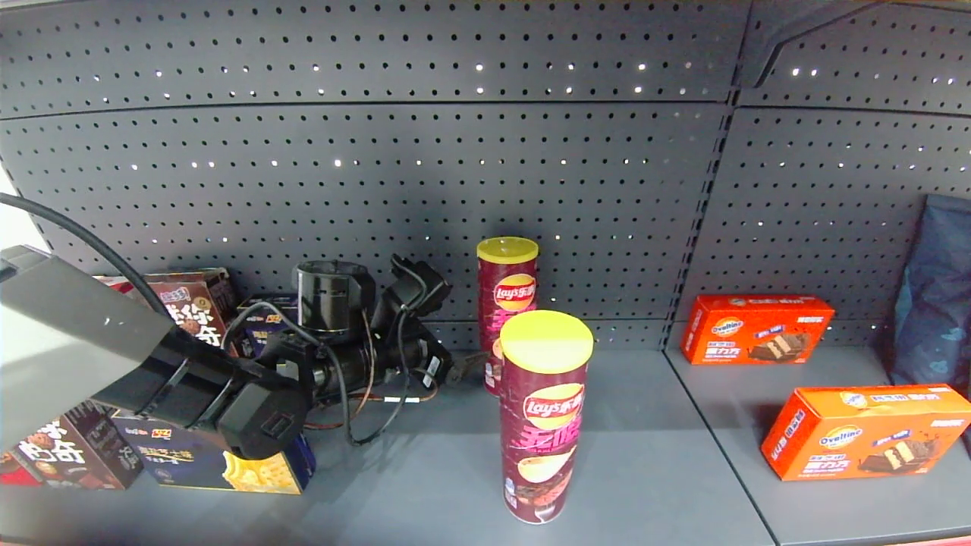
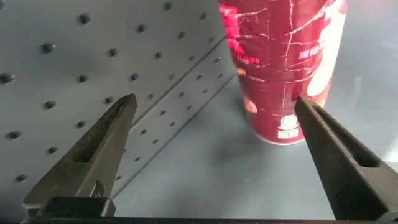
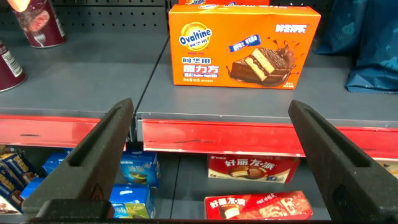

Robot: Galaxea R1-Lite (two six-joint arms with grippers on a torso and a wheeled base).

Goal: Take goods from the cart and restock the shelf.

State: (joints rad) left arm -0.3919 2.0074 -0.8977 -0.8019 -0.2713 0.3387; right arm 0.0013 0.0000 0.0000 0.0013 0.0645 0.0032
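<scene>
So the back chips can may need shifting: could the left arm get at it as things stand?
Probably yes: the left pincer is open, right beside the back chips can, with only bare shelf between them.

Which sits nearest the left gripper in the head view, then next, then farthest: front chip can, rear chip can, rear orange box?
From the left gripper:
1. rear chip can, just beside it at the back.
2. front chip can, toward the shelf edge.
3. rear orange box, away in the right bay.
</scene>
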